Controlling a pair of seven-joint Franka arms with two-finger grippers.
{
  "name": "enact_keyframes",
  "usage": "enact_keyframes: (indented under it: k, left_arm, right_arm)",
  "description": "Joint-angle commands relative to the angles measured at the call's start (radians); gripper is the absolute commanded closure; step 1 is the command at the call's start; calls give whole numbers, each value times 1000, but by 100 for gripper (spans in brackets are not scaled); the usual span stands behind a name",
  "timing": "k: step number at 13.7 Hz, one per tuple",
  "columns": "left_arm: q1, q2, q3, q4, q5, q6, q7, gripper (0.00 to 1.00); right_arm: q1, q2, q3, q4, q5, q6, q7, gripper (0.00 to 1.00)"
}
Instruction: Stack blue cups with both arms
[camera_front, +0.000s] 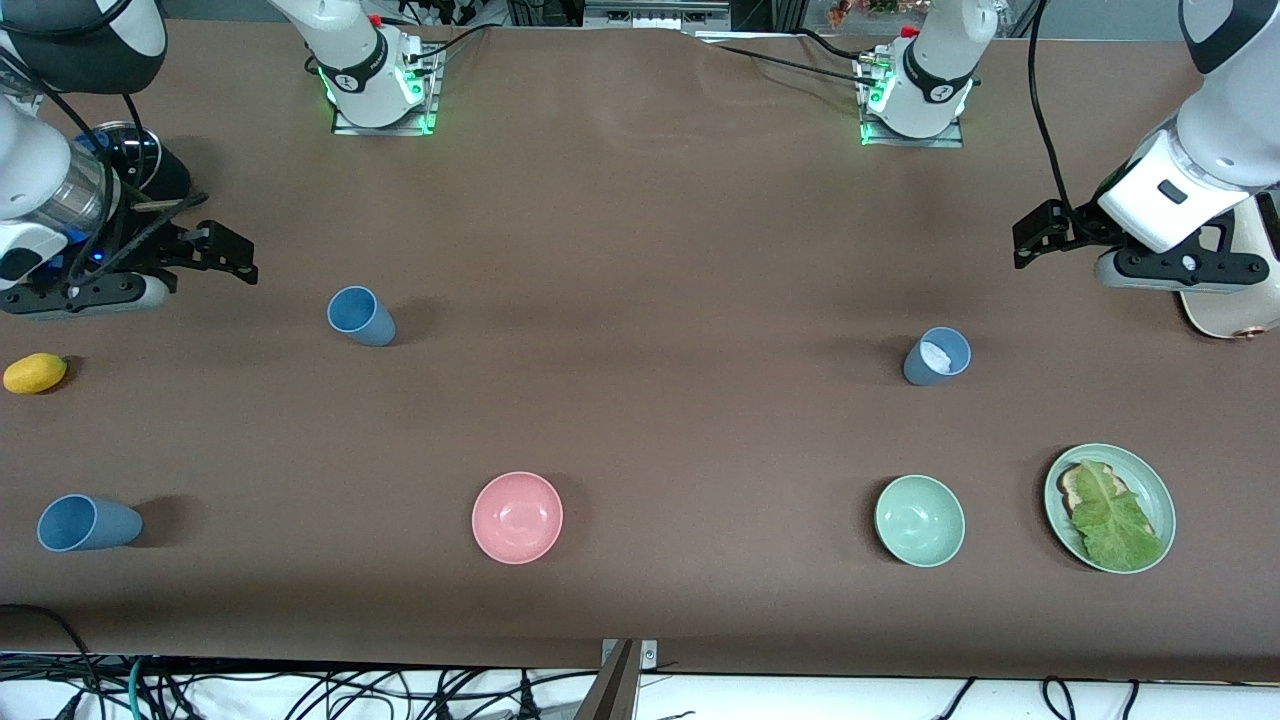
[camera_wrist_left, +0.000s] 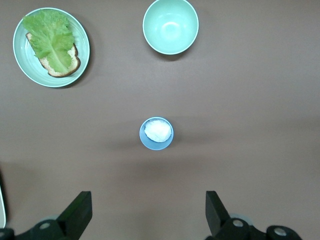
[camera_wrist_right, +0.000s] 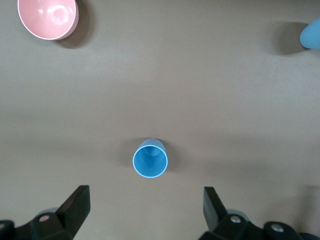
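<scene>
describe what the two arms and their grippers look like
Both arms are glossy white, jointed, with black bands and black cables trailing along them. Their bases sit on metal plates lit green, each with a small red part on top. The left gripper and right gripper are black, two-fingered, on pale bodies; the right wrist shows a blue light.

matt blue cups (camera_front: 361, 315); glossy pink bowl (camera_front: 517, 517); matt brown table (camera_front: 640, 250)
</scene>
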Motion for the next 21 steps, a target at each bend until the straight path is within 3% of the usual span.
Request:
enact_keyframes:
  k: [1,10,13,17,21]
  left_arm:
    - [-1,-15,0,-3,5,5,11,0]
    - [3,25,7,5,6,-58,17,0]
    - [48,164,9,9,12,-41,18,0]
    - [71,322,9,-10,87,135,19,0]
    - [69,366,3,-160,103,360,25,0]
  right_arm:
    - [7,-4,-7,3,3,-12,-3,0]
    - [7,-7,-7,-24,5,-11,-1,0]
    - [7,-7,-7,-59,3,-3,-3,0]
    - [5,-10,-8,-139,2,50,-3,0]
    - [5,-14,-11,-297,-10,194,-4,0]
